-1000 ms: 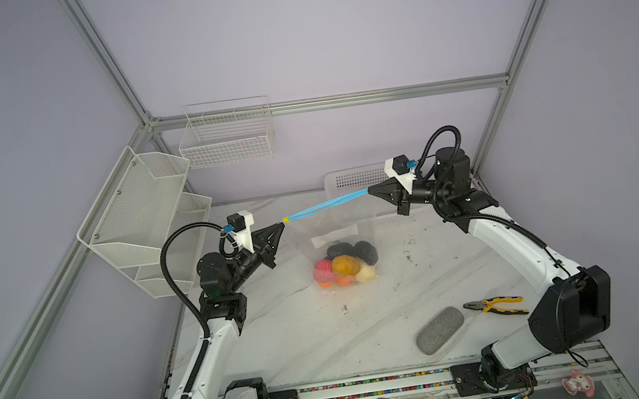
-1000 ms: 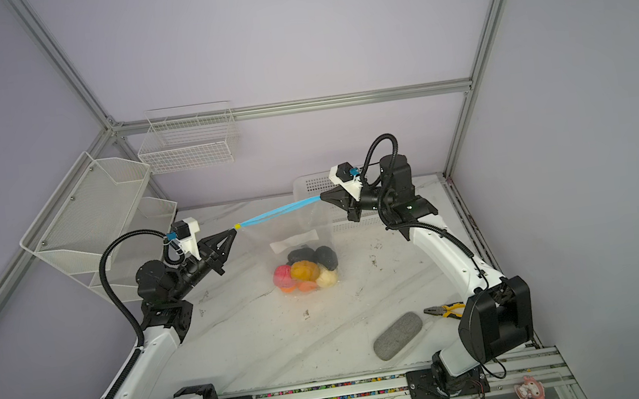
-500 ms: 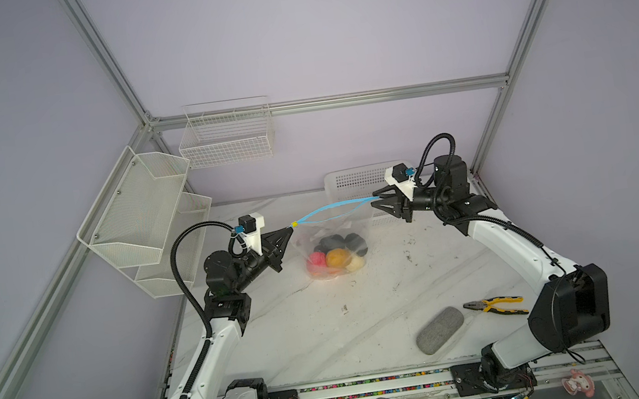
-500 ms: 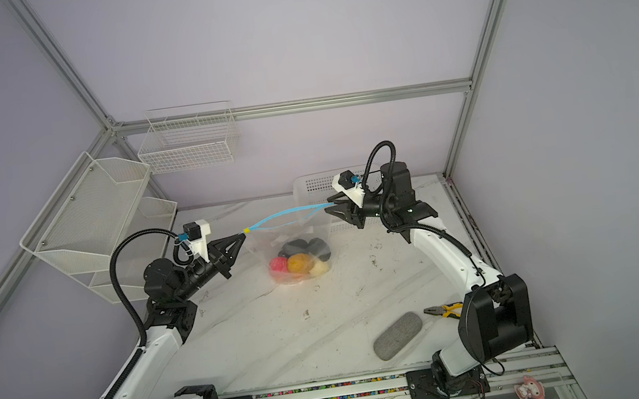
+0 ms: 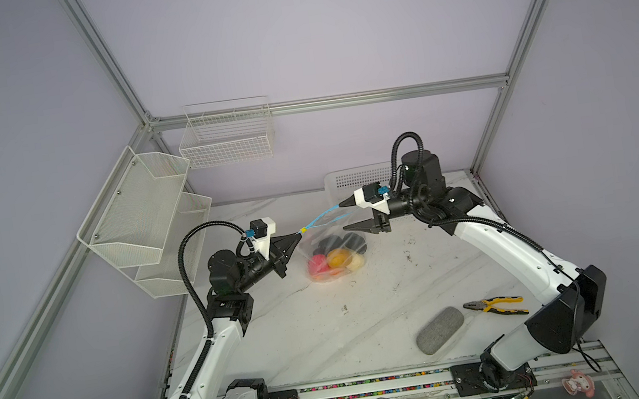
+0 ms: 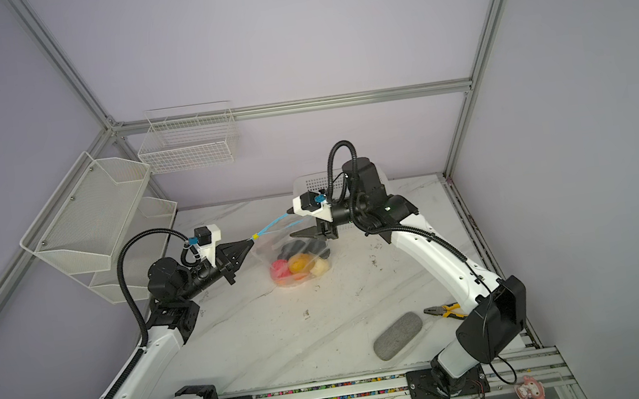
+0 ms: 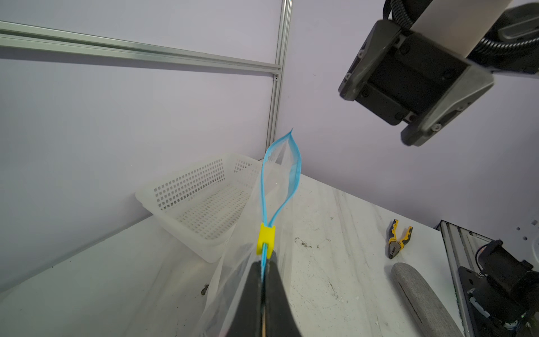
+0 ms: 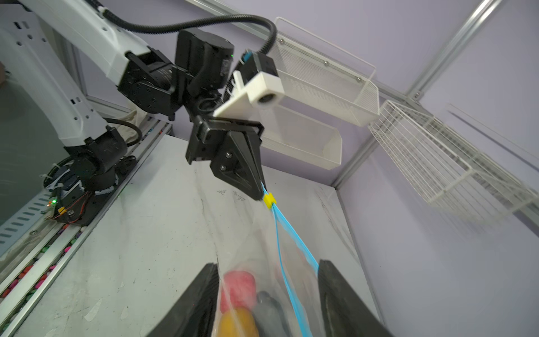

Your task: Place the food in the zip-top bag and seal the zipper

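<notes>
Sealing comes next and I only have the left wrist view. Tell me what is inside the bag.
Observer: In both top views the food sits bunched inside the zip-top bag: pink, orange, cream and black pieces.
Operator: Report where the bag's bottom is.
Observer: It appears to rest on the table, weighed down by the food.
Operator: Describe the right pincer's hold.
Observer: The right wrist view shows the right pincer open, both zipper strands passing between its fingers, unclamped.
</notes>
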